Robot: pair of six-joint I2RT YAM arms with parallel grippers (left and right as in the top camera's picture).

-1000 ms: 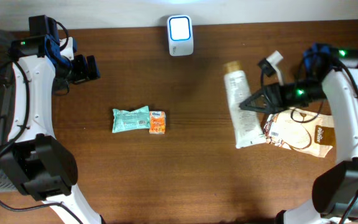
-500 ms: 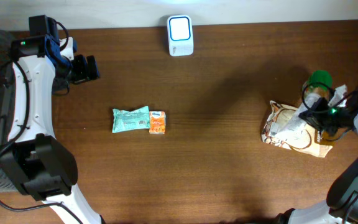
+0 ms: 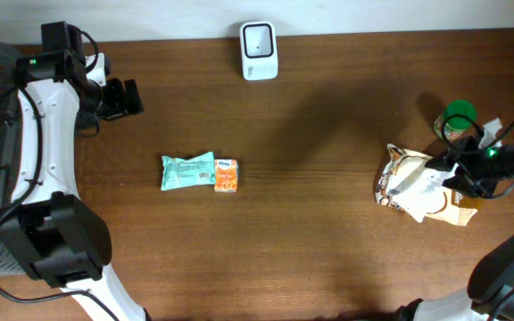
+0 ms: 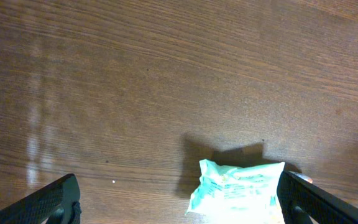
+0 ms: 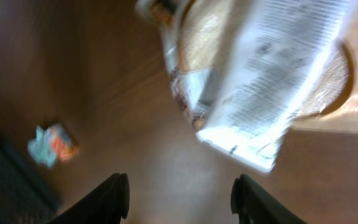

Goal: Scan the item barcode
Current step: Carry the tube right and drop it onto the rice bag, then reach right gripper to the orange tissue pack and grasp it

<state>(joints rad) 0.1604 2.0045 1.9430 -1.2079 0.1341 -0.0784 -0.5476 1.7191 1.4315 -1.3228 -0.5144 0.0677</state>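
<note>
My right gripper (image 5: 180,182): apart, empty. White tube (image 5: 278,74) lying on snack bag (image 5: 199,38) looks light, squashy, slick; I'd pinch mid-body.

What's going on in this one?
The right pincer hangs open over a white printed pack lying on a brown snack bag, gripping nothing. The left pincer is open and empty above a teal packet. The scanner stands at the far edge of the table with nothing presented to it.

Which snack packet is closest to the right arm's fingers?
The big tan bag at the right edge, under the white tube. The teal packet and orange packet lie mid-table.
</note>
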